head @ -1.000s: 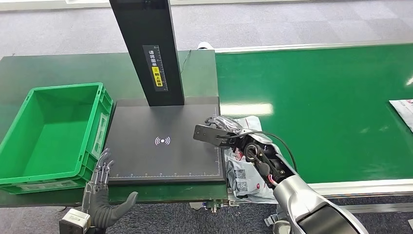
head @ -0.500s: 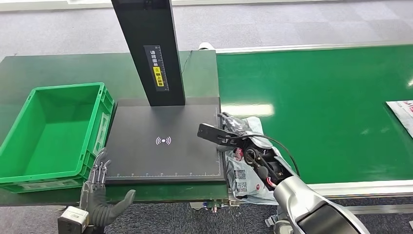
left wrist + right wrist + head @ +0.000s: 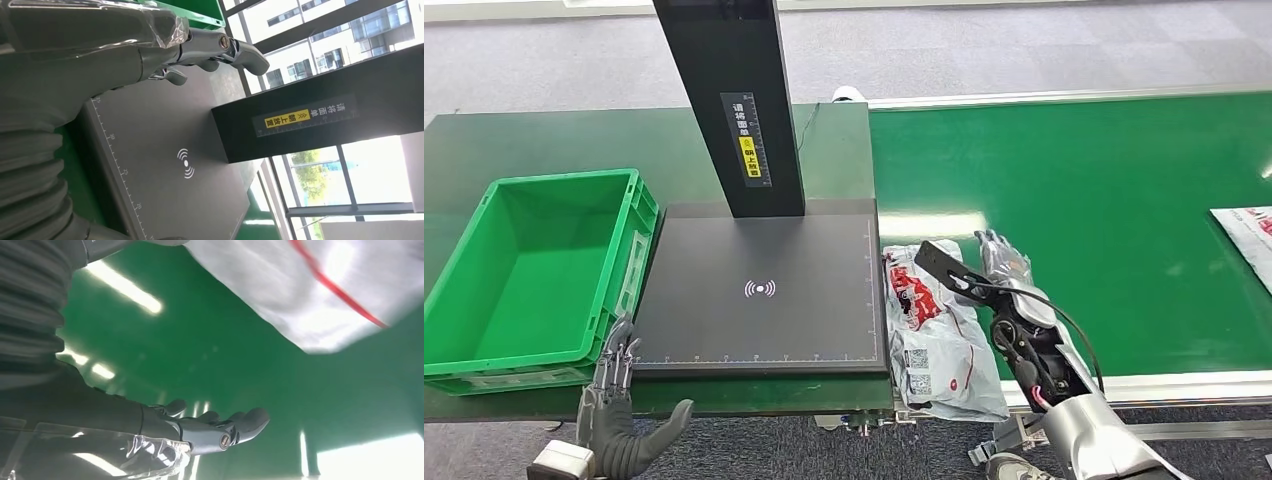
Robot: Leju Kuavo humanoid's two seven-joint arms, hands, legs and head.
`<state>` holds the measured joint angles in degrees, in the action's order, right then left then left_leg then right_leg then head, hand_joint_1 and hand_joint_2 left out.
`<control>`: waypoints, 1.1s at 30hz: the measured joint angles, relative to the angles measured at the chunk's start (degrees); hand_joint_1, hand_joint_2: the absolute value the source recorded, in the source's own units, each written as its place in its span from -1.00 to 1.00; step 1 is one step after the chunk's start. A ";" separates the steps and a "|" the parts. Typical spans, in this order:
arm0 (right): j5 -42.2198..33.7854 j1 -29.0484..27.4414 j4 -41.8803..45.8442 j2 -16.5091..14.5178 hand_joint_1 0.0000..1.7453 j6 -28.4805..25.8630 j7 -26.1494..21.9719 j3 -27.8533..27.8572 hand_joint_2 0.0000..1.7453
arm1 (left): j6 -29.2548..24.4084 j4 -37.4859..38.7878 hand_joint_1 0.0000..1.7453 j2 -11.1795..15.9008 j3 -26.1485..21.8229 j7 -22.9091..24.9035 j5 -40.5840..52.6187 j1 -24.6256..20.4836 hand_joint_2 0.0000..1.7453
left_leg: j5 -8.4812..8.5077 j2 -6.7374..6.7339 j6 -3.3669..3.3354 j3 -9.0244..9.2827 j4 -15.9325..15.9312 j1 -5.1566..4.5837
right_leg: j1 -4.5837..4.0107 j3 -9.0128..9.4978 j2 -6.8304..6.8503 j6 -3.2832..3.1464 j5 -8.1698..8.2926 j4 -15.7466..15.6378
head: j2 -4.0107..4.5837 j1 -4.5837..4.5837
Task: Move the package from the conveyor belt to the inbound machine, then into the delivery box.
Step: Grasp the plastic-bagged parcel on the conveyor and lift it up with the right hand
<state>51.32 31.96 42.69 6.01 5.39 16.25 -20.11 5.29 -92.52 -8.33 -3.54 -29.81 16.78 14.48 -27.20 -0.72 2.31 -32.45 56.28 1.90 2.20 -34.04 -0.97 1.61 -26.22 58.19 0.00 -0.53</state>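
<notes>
A white plastic package (image 3: 936,335) with red print and QR labels lies at the left end of the green conveyor belt (image 3: 1104,200), right beside the black inbound machine pad (image 3: 759,290). My right hand (image 3: 1002,262) hovers over the belt just right of the package, fingers spread, holding nothing; the right wrist view shows the package (image 3: 310,285) blurred beyond the open fingers (image 3: 225,432). My left hand (image 3: 619,405) stands open over the table's front edge, near the pad's front left corner. The green delivery box (image 3: 529,280) sits empty left of the pad.
A tall black scanner column (image 3: 729,100) rises from the back of the pad. A second white package (image 3: 1249,230) lies at the belt's far right edge. The belt's metal front rail (image 3: 1164,385) runs below my right arm.
My right hand has moved right, off the package, which now lies uncovered beside the pad. My left hand has barely moved.
</notes>
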 joint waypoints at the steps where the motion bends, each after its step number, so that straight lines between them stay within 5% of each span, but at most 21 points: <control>1: 0.47 -0.59 0.00 0.42 -1.00 1.23 -0.33 0.55 1.00 | -0.01 0.01 -1.00 0.00 -0.05 0.00 -0.02 -0.05 1.00 | 0.00 0.00 0.00 -0.01 0.00 0.00 | 0.00 0.00 0.01 0.00 0.00 0.00 | 0.00 0.00; 13: -1.41 -4.38 -0.82 4.25 -0.96 15.91 -12.04 0.05 1.00 | -0.23 1.66 -1.00 0.55 0.14 -0.15 -1.42 -2.17 1.00 | 0.00 -0.01 0.00 -0.02 0.00 0.00 | 0.00 0.00 0.01 0.00 0.00 0.00 | 0.00 0.01; 14: -1.75 -4.07 -1.27 4.33 -0.77 16.49 -12.59 -0.48 1.00 | -0.34 1.93 -1.00 0.65 0.26 -0.15 -1.57 -2.47 1.00 | 0.00 -0.02 0.00 -0.01 0.00 0.00 | 0.00 0.01 0.01 0.00 0.00 0.00 | 0.00 0.01; 17: -2.68 -3.00 -2.82 4.47 0.38 17.92 -13.71 -2.09 1.00 | -0.69 2.60 -1.00 0.96 0.68 -0.14 -1.99 -3.18 1.00 | 0.01 -0.02 0.00 0.01 0.00 0.00 | 0.00 0.03 0.01 0.01 0.01 0.00 | 0.00 0.02; 22: -4.14 -1.12 -5.23 4.61 0.93 18.81 -15.60 -4.71 1.00 | -1.14 3.33 -1.00 1.42 1.07 -0.07 -2.40 -3.72 1.00 | 0.01 -0.03 0.00 0.02 0.00 0.00 | 0.00 0.02 0.01 0.01 0.01 0.00 | 0.00 0.02; 33: -8.23 1.54 -7.75 4.58 1.00 19.22 -17.82 -8.41 1.00 | -1.21 3.54 -1.00 2.04 1.10 -0.04 -2.99 -3.61 1.00 | 0.00 -0.03 0.00 0.00 0.00 0.00 | 0.00 0.02 0.01 0.01 0.01 0.00 | 0.00 0.01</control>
<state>43.09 33.50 34.93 10.58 24.61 -1.57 -28.52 4.09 -88.99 -6.29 -2.43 -29.86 13.79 10.87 -27.19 -0.74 2.30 -32.45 56.28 1.91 2.20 -34.02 -0.96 1.62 -26.22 58.19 0.00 -0.52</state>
